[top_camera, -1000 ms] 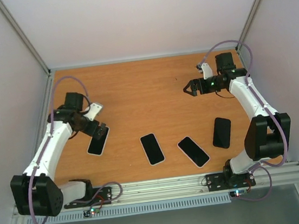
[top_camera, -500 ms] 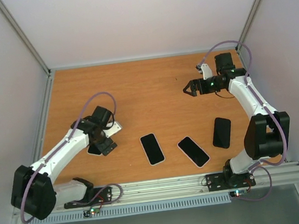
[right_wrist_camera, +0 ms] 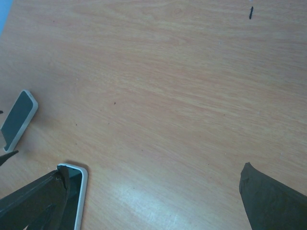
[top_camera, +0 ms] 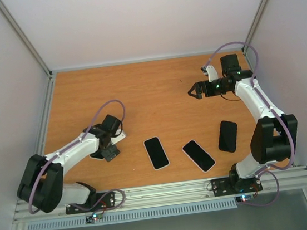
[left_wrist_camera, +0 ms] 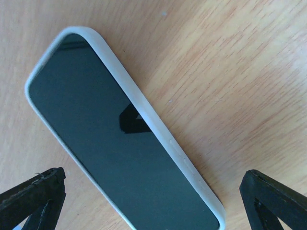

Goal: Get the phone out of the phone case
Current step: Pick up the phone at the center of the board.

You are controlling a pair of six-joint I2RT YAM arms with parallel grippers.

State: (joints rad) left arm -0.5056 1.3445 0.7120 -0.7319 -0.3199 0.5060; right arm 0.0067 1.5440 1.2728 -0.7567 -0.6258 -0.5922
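Left wrist: phone not yet out

I see my left end effector (left_wrist_camera: 151, 196) spread wide over the phone (left_wrist_camera: 105, 143), which lies on the tabletop (left_wrist_camera: 230, 72) fully seated in its white case (left_wrist_camera: 160, 134). My right end effector (top_camera: 194, 92) is open, empty and well apart. Nothing is grasped.

Top view: bright, even, diffuse overhead light. Only soft, faint shadow on surface (top_camera: 156, 92) beside left gripper (top_camera: 110, 152). White walls (top_camera: 142, 21) pale, not blown out.

Left wrist view: sharp, wood grain crisp. Glossy screen of phone (left_wrist_camera: 96, 124) between fingers (left_wrist_camera: 33, 191) carries dark angular reflection near its middle. Warm sheen on surface ahead and right of gripper. Fingers near-black silhouettes.

Right wrist view: softer focus. Pale glare patch on surface just ahead of right gripper (right_wrist_camera: 153, 168). Its fingers dark, detail lost. Bluish tint in far-left corner.
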